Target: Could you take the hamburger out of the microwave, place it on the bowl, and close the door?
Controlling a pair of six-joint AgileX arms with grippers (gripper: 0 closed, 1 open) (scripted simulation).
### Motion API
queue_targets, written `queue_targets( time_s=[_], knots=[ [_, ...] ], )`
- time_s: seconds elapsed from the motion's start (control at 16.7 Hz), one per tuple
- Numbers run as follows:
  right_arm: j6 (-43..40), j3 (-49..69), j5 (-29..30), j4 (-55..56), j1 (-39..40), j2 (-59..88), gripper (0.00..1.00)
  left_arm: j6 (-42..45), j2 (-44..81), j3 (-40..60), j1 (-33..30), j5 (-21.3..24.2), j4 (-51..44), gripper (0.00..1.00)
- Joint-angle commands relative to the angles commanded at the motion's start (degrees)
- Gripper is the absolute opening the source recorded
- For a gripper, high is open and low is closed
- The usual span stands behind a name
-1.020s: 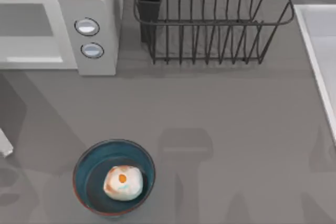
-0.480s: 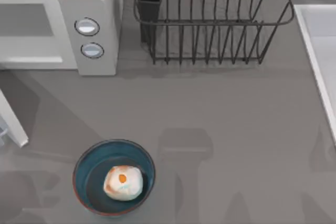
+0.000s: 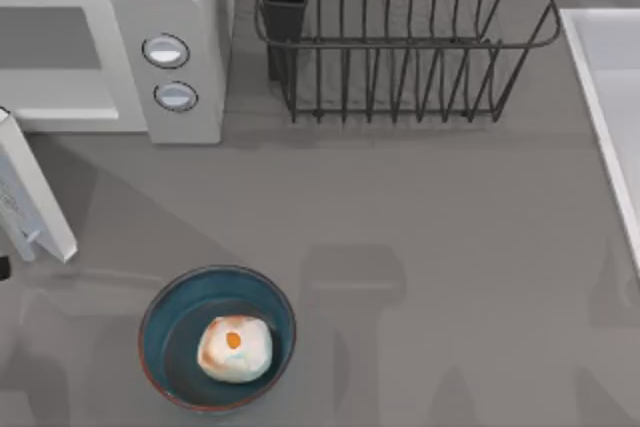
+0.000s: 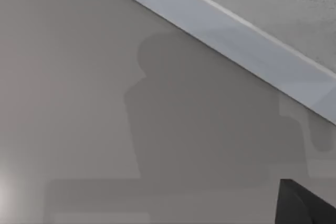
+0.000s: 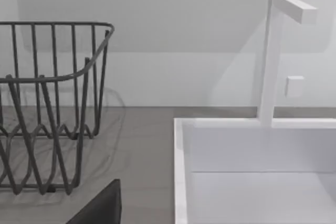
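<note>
Top view: hamburger [image 3: 234,348] sits in bowl [image 3: 217,337]; door [image 3: 35,199] stands partly open off microwave [image 3: 110,42]. I judge closing in hand; push it shut next. Pincer states: cannot tell.

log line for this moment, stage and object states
stage: closing door | hamburger: in bowl | door: partly open, swinging toward microwave | cavity: empty

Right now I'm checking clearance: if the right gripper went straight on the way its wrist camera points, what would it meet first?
Probably the back wall, with the black wire rack off to one side; depth is hard to judge.
</note>
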Motion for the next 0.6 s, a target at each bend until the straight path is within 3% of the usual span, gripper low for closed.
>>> queue_targets(
  time_s=[0.24,0.6],
  knots=[
    [0.0,0.0,0.0,0.0,0.0,0.0,1.0,-8.4,-4.6,-2.8,-10.9,-7.4,0.5,0.0],
    [0.0,0.0,0.0,0.0,0.0,0.0,1.0,-10.3,-5.5,-3.3,-12.7,-9.0,0.6,0.0]
  ],
)
